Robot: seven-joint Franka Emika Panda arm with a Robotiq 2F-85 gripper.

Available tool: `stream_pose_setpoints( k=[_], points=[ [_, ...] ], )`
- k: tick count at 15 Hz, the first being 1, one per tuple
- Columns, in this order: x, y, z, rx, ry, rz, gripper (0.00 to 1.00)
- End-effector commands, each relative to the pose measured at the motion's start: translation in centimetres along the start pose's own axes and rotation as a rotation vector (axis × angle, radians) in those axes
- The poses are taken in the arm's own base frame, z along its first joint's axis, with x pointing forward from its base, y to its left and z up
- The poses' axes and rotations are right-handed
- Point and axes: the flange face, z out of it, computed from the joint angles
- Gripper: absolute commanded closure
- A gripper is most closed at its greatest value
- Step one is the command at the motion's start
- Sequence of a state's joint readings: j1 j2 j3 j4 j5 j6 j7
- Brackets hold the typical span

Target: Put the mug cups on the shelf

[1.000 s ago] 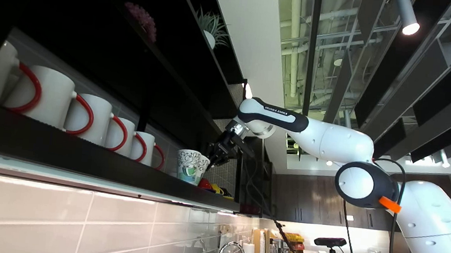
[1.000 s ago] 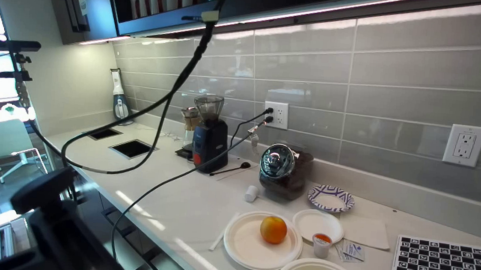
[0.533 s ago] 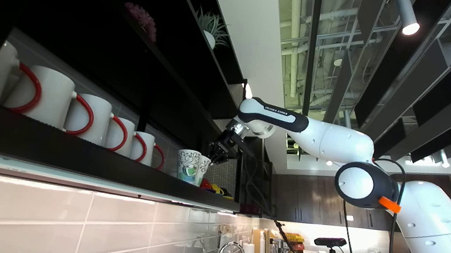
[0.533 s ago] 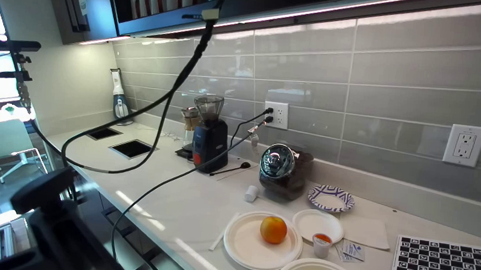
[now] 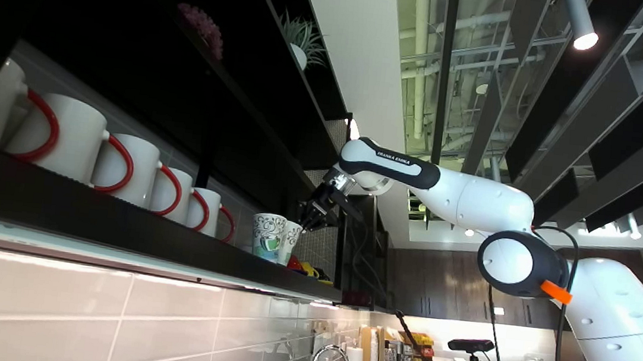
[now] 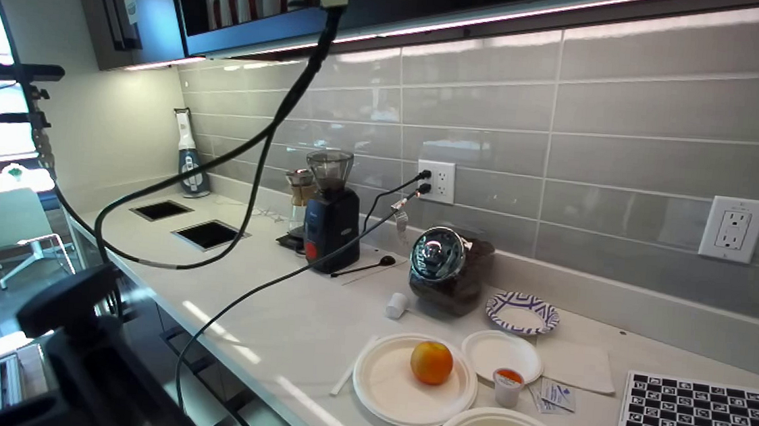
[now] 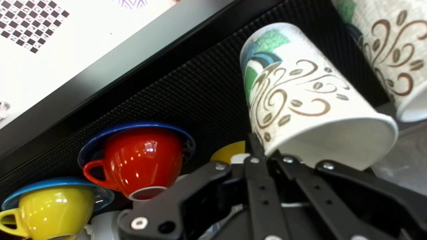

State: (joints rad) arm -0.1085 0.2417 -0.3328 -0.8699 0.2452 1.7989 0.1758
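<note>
On shelf (image 5: 131, 229), printed cup (image 7: 305, 95) part-hidden at jaws; grip unclear.

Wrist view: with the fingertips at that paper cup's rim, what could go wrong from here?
Backing off could drag or tip the paper cup; whether the gripper is clamped on its rim is unclear. A sideways nudge might topple the second paper cup standing close beside it. Swinging the other way might strike the nearby red cup.
</note>
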Motion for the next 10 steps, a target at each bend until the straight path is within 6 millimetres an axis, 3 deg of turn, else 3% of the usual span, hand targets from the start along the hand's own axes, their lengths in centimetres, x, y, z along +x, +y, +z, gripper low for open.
stream_pose_setpoints(
  k=[1,4,5,6,10],
  points=[
    [0.3,-0.2,-0.2,-0.049,0.025,-0.039,0.99],
    [0.3,-0.2,0.1,-0.069,0.026,-0.052,0.99],
    [0.4,-0.2,0.2,-0.078,0.029,-0.055,0.81],
    [0.4,-0.2,0.4,-0.084,0.028,-0.055,0.70],
    [0.4,-0.2,0.9,-0.096,0.024,-0.059,0.44]
  ],
)
